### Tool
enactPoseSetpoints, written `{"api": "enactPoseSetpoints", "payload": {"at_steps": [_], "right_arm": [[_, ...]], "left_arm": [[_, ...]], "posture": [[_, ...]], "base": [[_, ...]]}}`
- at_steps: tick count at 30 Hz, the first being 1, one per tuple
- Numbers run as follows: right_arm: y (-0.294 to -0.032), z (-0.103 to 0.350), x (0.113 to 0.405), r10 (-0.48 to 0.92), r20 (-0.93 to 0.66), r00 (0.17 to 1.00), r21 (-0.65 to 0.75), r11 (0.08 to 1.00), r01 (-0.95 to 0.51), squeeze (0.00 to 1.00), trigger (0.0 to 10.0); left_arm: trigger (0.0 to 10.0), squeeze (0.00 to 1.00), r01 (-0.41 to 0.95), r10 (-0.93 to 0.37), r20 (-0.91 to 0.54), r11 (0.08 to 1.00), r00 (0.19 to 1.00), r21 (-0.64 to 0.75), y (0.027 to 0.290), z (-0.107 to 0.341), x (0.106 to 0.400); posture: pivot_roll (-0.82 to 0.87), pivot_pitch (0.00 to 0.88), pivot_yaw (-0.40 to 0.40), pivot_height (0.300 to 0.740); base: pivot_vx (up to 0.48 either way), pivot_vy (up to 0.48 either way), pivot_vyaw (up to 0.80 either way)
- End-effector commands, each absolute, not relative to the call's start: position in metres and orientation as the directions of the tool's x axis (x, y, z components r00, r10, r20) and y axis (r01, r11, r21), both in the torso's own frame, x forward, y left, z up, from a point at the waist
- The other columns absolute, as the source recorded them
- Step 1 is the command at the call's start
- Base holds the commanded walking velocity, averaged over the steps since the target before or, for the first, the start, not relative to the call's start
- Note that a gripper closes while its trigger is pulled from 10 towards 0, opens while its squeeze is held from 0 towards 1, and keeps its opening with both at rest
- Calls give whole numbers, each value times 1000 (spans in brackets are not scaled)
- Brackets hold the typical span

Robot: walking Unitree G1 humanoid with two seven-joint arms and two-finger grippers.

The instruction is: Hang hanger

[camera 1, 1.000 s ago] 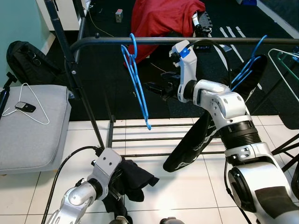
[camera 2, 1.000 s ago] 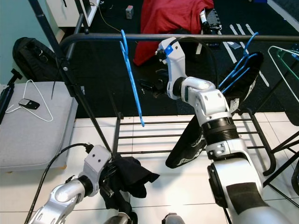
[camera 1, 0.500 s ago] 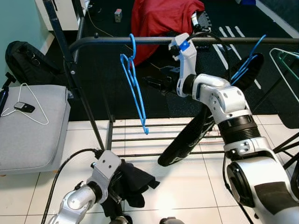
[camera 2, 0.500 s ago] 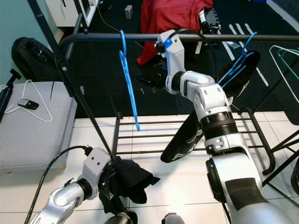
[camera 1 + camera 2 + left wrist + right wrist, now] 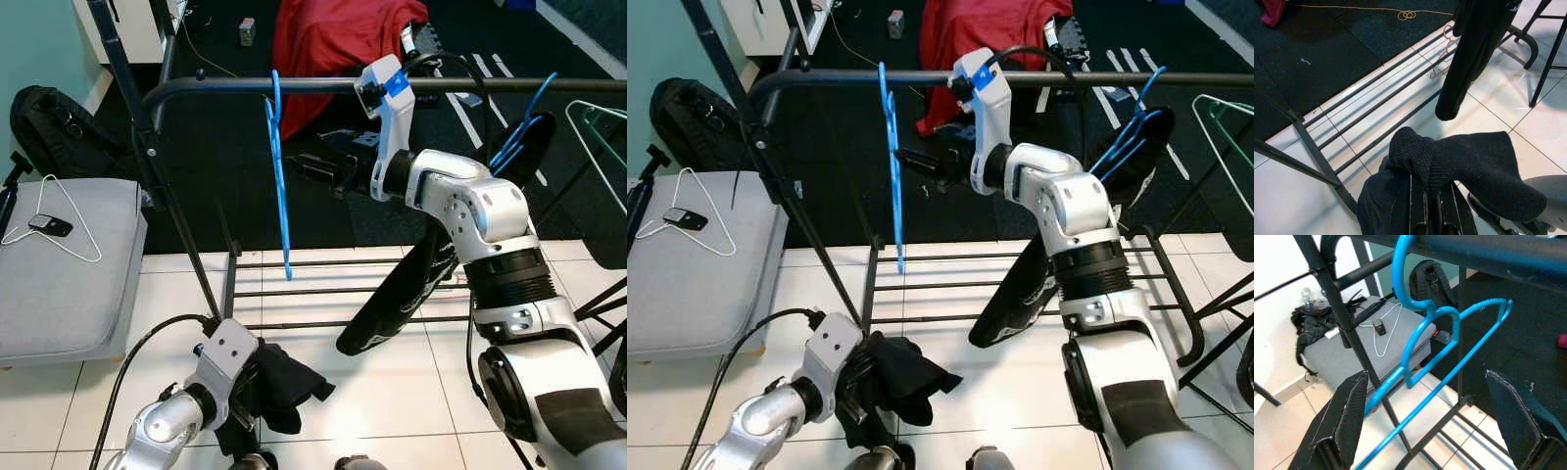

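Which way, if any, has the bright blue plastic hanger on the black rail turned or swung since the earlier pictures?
Yes. The bright blue plastic hanger now hangs nearly edge-on under the black rail, its lower tip closer to the rack's slanted black upright post.

A black rail (image 5: 294,85) carries blue hangers (image 5: 279,176), hooked over it.

The left hand (image 5: 1432,215) is largely buried under the dark cloth (image 5: 1474,171) it carries, but its fingers are closed on it. The rail (image 5: 294,85) runs off the picture's right edge. The green hanger (image 5: 600,132) is cut off there too. The blue hanger (image 5: 1449,357) has its lower end well above the frame's bottom.
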State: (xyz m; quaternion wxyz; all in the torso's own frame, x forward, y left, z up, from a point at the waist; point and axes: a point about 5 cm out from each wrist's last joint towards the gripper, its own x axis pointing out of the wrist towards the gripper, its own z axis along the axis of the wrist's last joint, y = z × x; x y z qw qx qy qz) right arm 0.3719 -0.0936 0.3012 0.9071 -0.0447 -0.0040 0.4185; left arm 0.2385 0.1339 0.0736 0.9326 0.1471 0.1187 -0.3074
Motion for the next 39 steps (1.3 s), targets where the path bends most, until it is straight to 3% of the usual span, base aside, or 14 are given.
{"api": "enactPoseSetpoints", "payload": {"at_steps": [1, 11, 22, 28, 32, 34, 39], "right_arm": [[-93, 286, 378, 733, -47, 679, -84, 674, -734, 0, 10000], [-89, 264, 397, 652, -90, 753, -126, 742, -658, 0, 10000], [-96, 264, 398, 631, -95, 770, -138, 757, -638, 0, 10000], [-113, 266, 387, 645, -49, 763, -132, 753, -645, 0, 10000], [-131, 269, 374, 591, 71, 804, -140, 804, -578, 0, 10000], [-147, 252, 354, 517, 144, 844, -106, 856, -507, 0, 10000], [-153, 235, 339, 470, 170, 866, -56, 882, -468, 0, 10000]], "left_arm": [[10000, 0, 626, -549, -324, 747, 771, 224, 135, 74, 234], [10000, 0, 627, -545, -331, 744, 770, 233, 137, 74, 233], [10000, 0, 620, -536, -336, 749, 774, 234, 139, 74, 232], [10000, 0, 618, -534, -340, 753, 774, 225, 138, 72, 232], [10000, 0, 618, -533, -341, 754, 774, 222, 139, 70, 235], [10000, 0, 575, -503, -307, 787, 808, 225, 141, 73, 246], [10000, 0, 495, -430, -276, 833, 860, 247, 149, 79, 260]], "posture": [[-91, 213, -31, 740], [-78, 222, -41, 740], [-75, 229, -47, 740], [-86, 226, -38, 740], [-102, 213, -20, 740], [-111, 199, -3, 740], [-113, 189, 5, 740]], "base": [[0, 0, 0], [0, 0, 0], [0, 0, 0], [0, 0, 0], [0, 0, 0], [0, 0, 0], [0, 0, 0]]}}
